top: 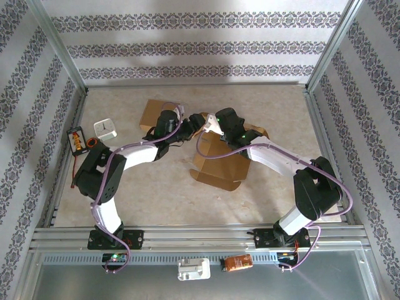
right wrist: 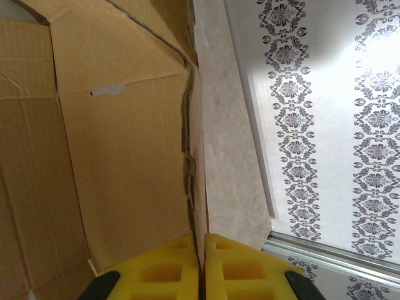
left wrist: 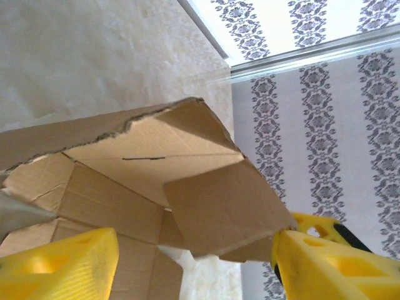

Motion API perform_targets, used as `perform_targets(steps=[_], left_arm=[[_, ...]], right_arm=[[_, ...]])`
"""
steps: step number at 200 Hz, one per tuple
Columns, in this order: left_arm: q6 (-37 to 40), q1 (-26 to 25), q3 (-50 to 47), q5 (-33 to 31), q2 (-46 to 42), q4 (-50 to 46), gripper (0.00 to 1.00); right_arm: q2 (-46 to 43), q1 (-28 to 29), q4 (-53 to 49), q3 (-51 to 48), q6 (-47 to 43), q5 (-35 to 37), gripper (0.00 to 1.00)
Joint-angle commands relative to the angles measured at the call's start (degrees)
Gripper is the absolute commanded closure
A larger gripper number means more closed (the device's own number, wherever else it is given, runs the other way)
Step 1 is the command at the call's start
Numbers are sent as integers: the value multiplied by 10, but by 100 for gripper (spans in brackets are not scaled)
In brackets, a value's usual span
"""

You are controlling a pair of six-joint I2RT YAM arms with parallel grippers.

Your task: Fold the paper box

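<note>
Brown corrugated cardboard box (top: 219,164) lies open and partly flattened at mid-frame in the top view, on the beige mottled counter (top: 156,194). Both arms are bent in over its far edge. A further brown cardboard panel (top: 152,112) shows up and left of centre, behind the left arm; cannot tell if it is joined to the box. Left wrist view: left hand (left wrist: 195,244) has its yellow fingers (left wrist: 62,265) standing wide apart at the bottom corners of the frame. A loose square flap of the box (left wrist: 125,187) lies between them, with the lower-right fingertip touching the flap's corner. No firm grip on it can be made out. Right wrist view: right hand (right wrist: 201,244) is closed tight, its yellow fingers pressed together at bottom centre. The raw edge of a box panel (right wrist: 125,156) runs straight down into the seam between them, so that wall is pinched. Left of the box in the top view, well apart from it, sit a small white square block with a round dial face (top: 106,129) and a small black-and-orange device (top: 77,139) at the counter's left edge.
</note>
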Motion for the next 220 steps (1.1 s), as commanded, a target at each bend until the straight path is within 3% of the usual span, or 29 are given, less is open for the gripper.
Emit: perform_targets(steps=[1,22,73,103,146,192,220], left_arm=[[-99,-5,14,4,28,119,40],[-174,-5,12,-9,54,170,45],[-330,-11,7,-31,94,290,40],[-403,-20,-6,-50,96,311,39],[-460,-28,-14,-59,91,293,44],[-439,-30,-89,-118,-4,146,40],[-441,-32,-53,-104,16,191,36]], right_arm=[[-6,9,-30,-16,24,-29,92],[-5,9,-32,-16,24,-30,92],[0,8,-35,-14,23,-32,92],[3,8,-38,-8,22,-31,92],[4,8,-40,-5,18,-29,92],[3,8,-39,-9,15,-27,92],[8,8,-38,-5,10,-28,92]])
